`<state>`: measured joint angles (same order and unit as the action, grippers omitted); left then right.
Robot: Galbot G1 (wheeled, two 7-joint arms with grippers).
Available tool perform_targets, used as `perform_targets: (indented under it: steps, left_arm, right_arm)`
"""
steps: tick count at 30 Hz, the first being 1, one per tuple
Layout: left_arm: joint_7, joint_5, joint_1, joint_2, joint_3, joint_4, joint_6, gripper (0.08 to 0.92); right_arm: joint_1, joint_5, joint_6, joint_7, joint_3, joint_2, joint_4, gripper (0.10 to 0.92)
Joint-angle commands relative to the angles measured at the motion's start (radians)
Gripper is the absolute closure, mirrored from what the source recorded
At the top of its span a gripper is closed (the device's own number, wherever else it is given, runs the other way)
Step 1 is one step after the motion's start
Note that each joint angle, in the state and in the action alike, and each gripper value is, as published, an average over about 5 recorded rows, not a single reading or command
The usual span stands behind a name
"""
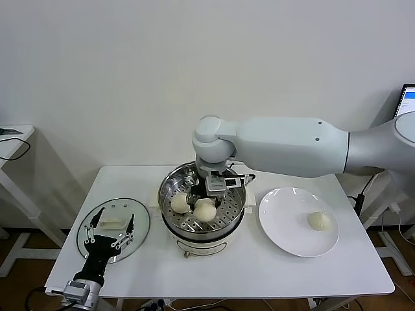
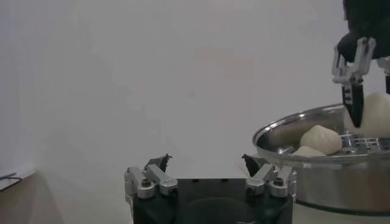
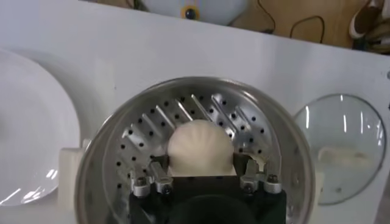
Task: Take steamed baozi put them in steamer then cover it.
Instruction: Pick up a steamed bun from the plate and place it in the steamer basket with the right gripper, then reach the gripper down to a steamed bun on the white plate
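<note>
- Right gripper (image 1: pixel 214 194) of mine reaches down inside the steamer (image 1: pixel 170 189), clamped on a bun (image 3: pixel 200 148); the right wrist view shows the bun pinched between the two fingers, just above the holed tray (image 3: pixel 140 139).
- From the gripper the bun lies straight below and between the fingers, so I judge the coming move to be a short drop and a release onto the tray, not a sideways reach.
- Two buns sit in the steamer in the head view: one toward my left side (image 1: pixel 180 203), and the one by my gripper (image 1: pixel 205 209) beside it. They look close, perhaps touching; I cannot tell for sure.
- One bun (image 1: pixel 319 221) waits on the white plate (image 1: pixel 279 220), on my right of the steamer. My right arm is plainly the nearer one for it.
- I count four buns in view; a fifth, if any, I cannot see.
- The glass lid (image 1: pixel 139 223) lies flat on the worktop (image 1: pixel 259 272) to my left of the steamer, its white handle (image 1: pixel 112 223) up.
- Left gripper (image 1: pixel 109 241) hovers over the near edge of the lid with its fingers spread apart, holding nothing. That arm is the closer one for the cover.
- Covering is not yet due, I judge, while a bun is on the plate.
</note>
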<state>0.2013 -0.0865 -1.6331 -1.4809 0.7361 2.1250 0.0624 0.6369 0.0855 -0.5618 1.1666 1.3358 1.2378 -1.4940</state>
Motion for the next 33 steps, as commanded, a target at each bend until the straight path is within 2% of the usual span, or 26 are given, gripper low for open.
perform_targets:
  steps: [1,20,23,28,33]
  left_arm:
    - [0.000,0.001,0.000,0.001,0.002,-0.001,-0.001,0.177]
    - [0.001,0.003,-0.006,-0.001,0.011,0.004,0.001,0.177]
    - [0.001,0.003,-0.006,-0.001,0.010,0.003,0.001,0.177]
    - [-0.001,0.002,-0.009,-0.003,0.009,0.008,0.001,0.177]
    - [-0.002,0.000,-0.010,-0.005,0.004,0.014,0.000,0.177]
  right_arm:
    - [-0.025,-0.002,-0.003,0.005,0.010,0.023,0.011,0.338]
    - [-0.104,0.049,0.001,0.028,-0.008,0.060,0.071,0.338]
    - [-0.109,0.052,0.008,0.026,-0.015,0.053,0.067,0.317]
    - [-0.081,0.043,0.010,0.022,-0.051,0.018,0.059,0.220]
    - [0.000,0.012,0.014,0.035,-0.095,-0.060,0.053,0.203]
